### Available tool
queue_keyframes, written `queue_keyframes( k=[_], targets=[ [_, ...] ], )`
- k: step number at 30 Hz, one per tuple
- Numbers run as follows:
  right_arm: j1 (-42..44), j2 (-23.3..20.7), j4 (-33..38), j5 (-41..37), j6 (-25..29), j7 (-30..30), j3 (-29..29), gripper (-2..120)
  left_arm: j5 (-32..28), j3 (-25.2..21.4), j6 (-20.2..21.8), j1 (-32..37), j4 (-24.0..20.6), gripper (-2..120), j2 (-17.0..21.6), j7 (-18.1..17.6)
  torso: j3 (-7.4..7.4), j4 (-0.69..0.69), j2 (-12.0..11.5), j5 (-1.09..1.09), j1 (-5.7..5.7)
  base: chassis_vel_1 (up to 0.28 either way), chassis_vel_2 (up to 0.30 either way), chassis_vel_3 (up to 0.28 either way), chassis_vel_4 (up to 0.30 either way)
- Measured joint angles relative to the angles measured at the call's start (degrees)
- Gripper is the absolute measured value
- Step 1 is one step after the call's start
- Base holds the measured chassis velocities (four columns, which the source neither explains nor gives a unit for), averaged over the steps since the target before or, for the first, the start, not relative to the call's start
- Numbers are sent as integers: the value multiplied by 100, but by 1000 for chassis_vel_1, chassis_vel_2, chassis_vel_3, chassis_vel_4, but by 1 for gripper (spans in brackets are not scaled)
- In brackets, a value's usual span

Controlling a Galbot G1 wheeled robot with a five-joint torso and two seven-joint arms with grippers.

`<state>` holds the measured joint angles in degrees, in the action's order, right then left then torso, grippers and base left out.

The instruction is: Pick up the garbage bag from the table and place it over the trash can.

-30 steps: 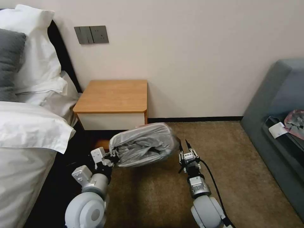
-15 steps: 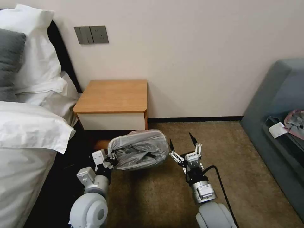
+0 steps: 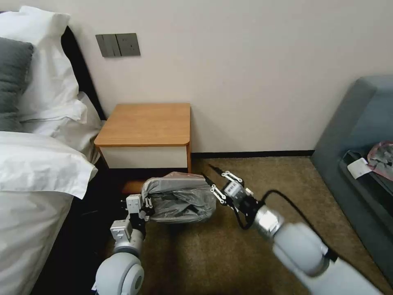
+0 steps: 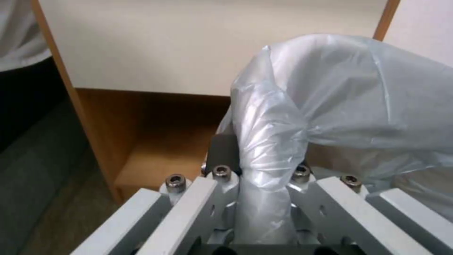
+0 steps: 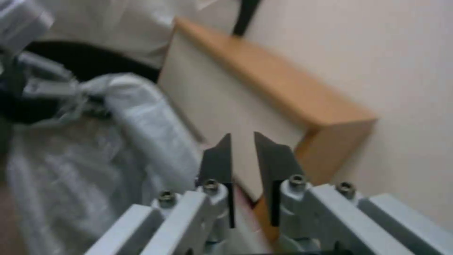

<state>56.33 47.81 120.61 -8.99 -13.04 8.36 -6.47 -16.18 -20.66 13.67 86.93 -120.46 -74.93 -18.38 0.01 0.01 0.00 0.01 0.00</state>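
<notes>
The left gripper (image 3: 146,203) pinches the crinkly silver-grey garbage bag (image 3: 180,197), stretched over a boxy form; the right gripper (image 3: 211,177), jaws slightly parted, sits beside it.

brown carpet floor (image 3: 213,262), table (image 3: 147,123) standing on it

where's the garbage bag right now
In the head view, the garbage bag sits over the carpet just before the table, pinched by the left gripper, right gripper beside it.

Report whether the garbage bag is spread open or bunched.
Spread open: the garbage bag is stretched wide, its dark mouth showing, with the left gripper pinching one edge.
</notes>
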Motion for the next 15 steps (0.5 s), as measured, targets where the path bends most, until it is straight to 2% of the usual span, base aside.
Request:
queue_keyframes(
  k=[4,5,6,8,9,14,15],
  targets=[
    [-654,-104,-95,-247,-551,94,-641,0,55,8,76,-23,0,6,-20,1,0,-2,0,0,0,0,0,0,0],
    [-1046,-126,-146,-315,-814,183,-993,0,76,9,88,-23,0,6,-21,1,0,-2,0,-1,0,0,0,0,0],
    [-1046,-126,-146,-315,-814,183,-993,0,76,9,88,-23,0,6,-21,1,0,-2,0,-1,0,0,0,0,0],
    [-1592,-75,-306,-354,-1097,287,-1460,0,83,9,92,-12,0,6,-18,0,0,-2,0,-2,0,0,0,0,0],
    [-1592,-75,-306,-354,-1097,287,-1460,0,83,9,92,-12,0,6,-18,0,0,-2,0,-2,0,0,0,0,0],
    [-2512,182,-870,-506,-1458,422,-2534,0,151,23,124,-6,-71,6,-48,29,0,-1,0,-1,0,0,0,0,0],
    [-2512,182,-870,-506,-1458,422,-2534,0,151,23,124,-6,-71,6,-48,29,0,-1,0,-1,0,0,0,0,0]
  ],
)
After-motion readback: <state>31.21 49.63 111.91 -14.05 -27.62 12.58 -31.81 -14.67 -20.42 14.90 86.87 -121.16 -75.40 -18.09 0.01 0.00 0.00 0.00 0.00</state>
